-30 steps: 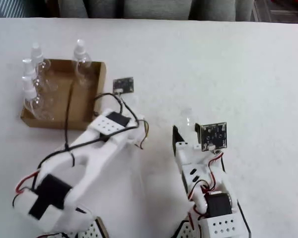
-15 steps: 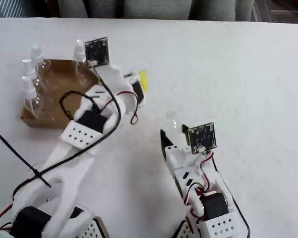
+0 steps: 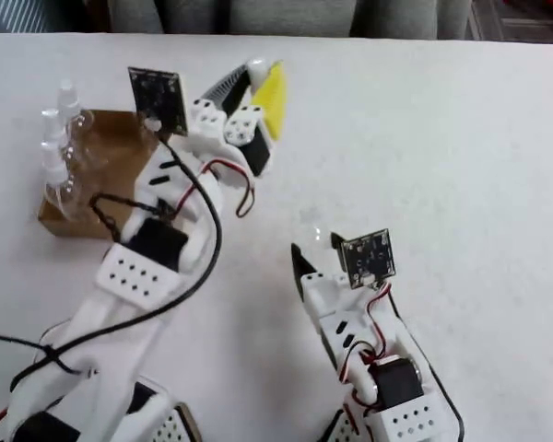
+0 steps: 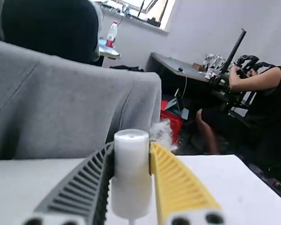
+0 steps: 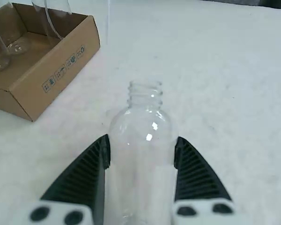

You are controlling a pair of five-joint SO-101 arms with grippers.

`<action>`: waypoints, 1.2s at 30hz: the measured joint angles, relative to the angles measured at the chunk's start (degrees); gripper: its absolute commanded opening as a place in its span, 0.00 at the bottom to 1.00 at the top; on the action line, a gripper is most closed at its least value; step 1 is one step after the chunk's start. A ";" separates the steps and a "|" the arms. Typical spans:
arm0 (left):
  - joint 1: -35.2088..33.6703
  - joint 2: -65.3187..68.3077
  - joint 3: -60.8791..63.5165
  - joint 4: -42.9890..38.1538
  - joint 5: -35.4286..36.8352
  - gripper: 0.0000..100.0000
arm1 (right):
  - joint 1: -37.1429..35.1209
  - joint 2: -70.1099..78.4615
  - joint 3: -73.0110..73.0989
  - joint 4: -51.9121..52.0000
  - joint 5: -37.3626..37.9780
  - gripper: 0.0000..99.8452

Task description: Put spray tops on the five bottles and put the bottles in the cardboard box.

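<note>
Clamping a spray top (image 4: 130, 176), the left gripper (image 4: 131, 147) may come down off-centre on the bottle (image 5: 143, 119) pinched in the right gripper (image 5: 141, 140), tipping it

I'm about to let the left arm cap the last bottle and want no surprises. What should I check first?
1. Spray top clamped in left gripper: ok.
2. Bottle held by right gripper: ok.
3. Neck bare and open: ok.
4. Spray top lined up over the neck: not ok; the high view shows them well apart.
5. Free spot in the cardboard box: cannot tell; the left arm covers part of it.
</note>
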 measured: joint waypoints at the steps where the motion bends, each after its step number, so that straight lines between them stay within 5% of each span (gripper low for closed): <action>1: 0.62 -0.88 0.00 0.00 -0.35 0.02 | 0.00 0.00 0.00 0.00 0.00 0.02; 36: 5.89 -3.16 14.33 -14.86 -0.79 0.02 | -1.93 0.00 0.00 1.41 0.00 0.02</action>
